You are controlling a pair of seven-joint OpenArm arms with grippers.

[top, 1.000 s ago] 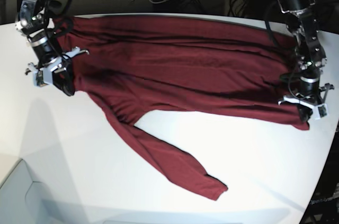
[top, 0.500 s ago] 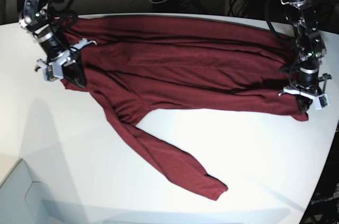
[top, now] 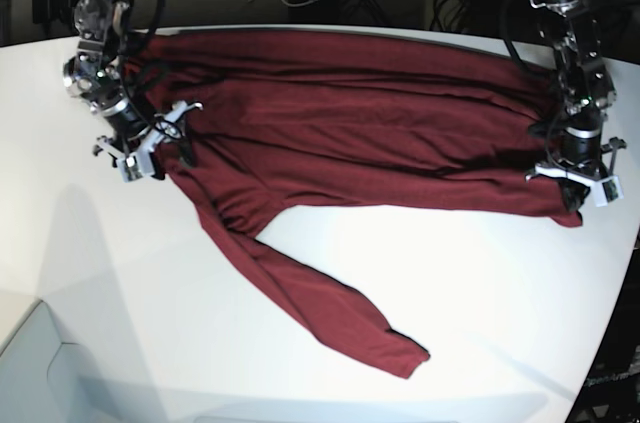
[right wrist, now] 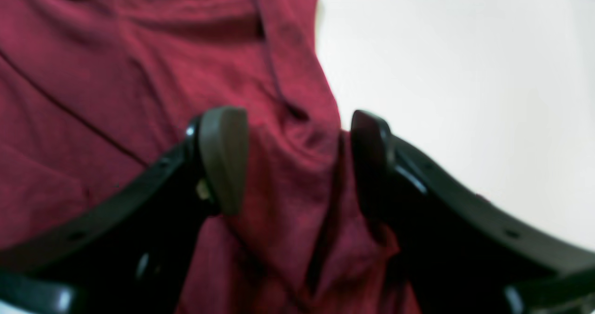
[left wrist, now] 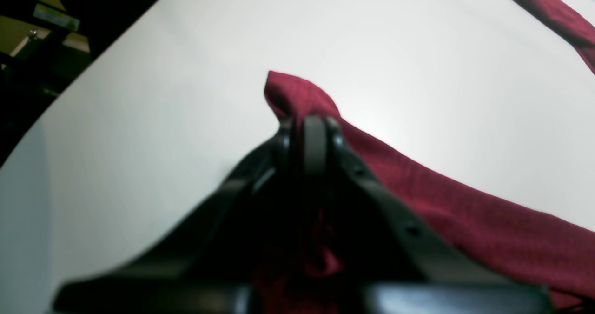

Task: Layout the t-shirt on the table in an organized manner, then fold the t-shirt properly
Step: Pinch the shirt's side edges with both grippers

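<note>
Since 1 s ago, the right gripper (top: 150, 158), on the left of the base view, has come down and let go: its jaws, clamped on the cloth corner before, now stand wide apart. In the right wrist view the 2 black fingers (right wrist: 223, 158) straddle a bunched ridge of the dark red soft fabric t-shirt (right wrist: 139, 95), cloth lying loose betw. them w/o being pinched. That corner of the shirt sits at about the same place on the smooth white tabletop (top: 450, 283) as before, so the garment's left end looks little changed.

Moving right across the base view, the t-shirt (top: 350, 123) lies spread as a long wrinkled band along the far side of the table, and 1 long sleeve trails diagonally toward the near edge, ending approx. mid-table. It is not folded.

At the far right, the left gripper (top: 572, 183) has shifted slightly back from its spot 1 s ago. Its jaws are closed tight on the shirt's right-hand corner; the left wrist view shows the gripper (left wrist: 309, 139) w/ red fabric (left wrist: 465, 211) pinched at the tips, a small tuft poking past them, and the rest running off to the right over the table (left wrist: 162, 95).
</note>
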